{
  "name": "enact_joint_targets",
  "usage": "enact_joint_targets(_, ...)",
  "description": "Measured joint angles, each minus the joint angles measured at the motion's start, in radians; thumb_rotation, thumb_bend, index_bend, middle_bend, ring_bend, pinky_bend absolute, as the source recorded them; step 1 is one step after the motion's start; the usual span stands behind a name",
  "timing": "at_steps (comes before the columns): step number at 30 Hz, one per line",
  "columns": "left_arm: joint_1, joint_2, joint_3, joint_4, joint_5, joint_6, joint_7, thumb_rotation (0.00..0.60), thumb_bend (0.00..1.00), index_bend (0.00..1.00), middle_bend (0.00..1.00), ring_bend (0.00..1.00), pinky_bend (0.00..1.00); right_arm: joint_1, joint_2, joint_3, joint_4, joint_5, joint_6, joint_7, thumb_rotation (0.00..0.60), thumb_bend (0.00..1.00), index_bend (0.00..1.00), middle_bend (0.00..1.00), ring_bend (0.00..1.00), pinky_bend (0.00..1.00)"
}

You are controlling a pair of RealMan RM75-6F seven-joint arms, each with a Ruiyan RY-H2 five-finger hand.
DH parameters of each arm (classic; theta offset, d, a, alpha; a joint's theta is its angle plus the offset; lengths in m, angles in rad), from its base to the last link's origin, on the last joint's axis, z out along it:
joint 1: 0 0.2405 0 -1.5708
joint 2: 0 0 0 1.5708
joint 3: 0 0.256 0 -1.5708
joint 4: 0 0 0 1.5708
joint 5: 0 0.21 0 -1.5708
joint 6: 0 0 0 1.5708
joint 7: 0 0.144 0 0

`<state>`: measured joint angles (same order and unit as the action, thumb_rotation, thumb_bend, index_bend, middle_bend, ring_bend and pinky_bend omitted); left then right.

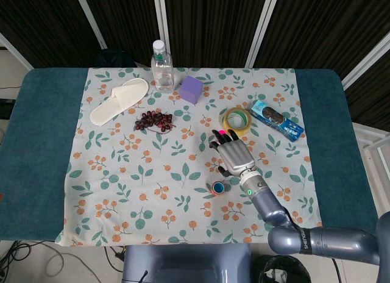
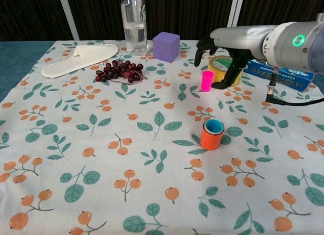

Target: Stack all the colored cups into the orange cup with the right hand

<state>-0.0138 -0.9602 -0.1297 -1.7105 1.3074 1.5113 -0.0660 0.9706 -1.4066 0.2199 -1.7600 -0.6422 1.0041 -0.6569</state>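
Note:
The orange cup (image 2: 211, 136) stands upright on the patterned cloth with a blue cup (image 2: 214, 126) nested inside it; from above it shows as a small ring (image 1: 217, 187). A pink cup (image 2: 207, 80) stands upright further back, near the tape roll, and the head view shows only its tip (image 1: 222, 132) past my fingers. My right hand (image 2: 223, 49) hovers just above and in front of the pink cup, fingers apart and pointing down, holding nothing. Seen from the head camera, the right hand (image 1: 232, 154) lies between the two cups. My left hand is out of sight.
A yellow tape roll (image 1: 236, 121) and a blue packet (image 1: 276, 120) lie right of the pink cup. A purple block (image 2: 166, 46), water bottle (image 2: 134, 22), grapes (image 2: 118, 71) and white slipper (image 2: 78, 59) sit at the back.

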Motion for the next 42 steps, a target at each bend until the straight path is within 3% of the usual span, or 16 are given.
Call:
enact_joint_targets(12, -0.001, 0.000, -0.008, 0.006, -0.024, -0.008, -0.001, 0.600, 0.12, 0.37, 0.97, 0.88, 0.78, 0.126, -0.135, 0.057, 0.264, 0.133, -0.057, -0.047, 0.600, 0.39, 0.34, 0.01, 0.15, 0.07)
enact_joint_targets(23, 0.005, 0.001, -0.009, 0.001, -0.028, 0.003, 0.007, 0.600, 0.12, 0.37, 0.97, 0.88, 0.78, 0.184, -0.227, 0.064, 0.496, 0.208, -0.146, -0.045, 0.600, 0.39, 0.35, 0.01, 0.15, 0.07)
enact_joint_targets(42, 0.002, -0.006, -0.012, -0.003, -0.038, 0.004, 0.038, 0.600, 0.12, 0.37, 0.97, 0.88, 0.78, 0.196, -0.301, 0.045, 0.717, 0.252, -0.268, -0.009, 0.600, 0.39, 0.38, 0.01, 0.15, 0.07)
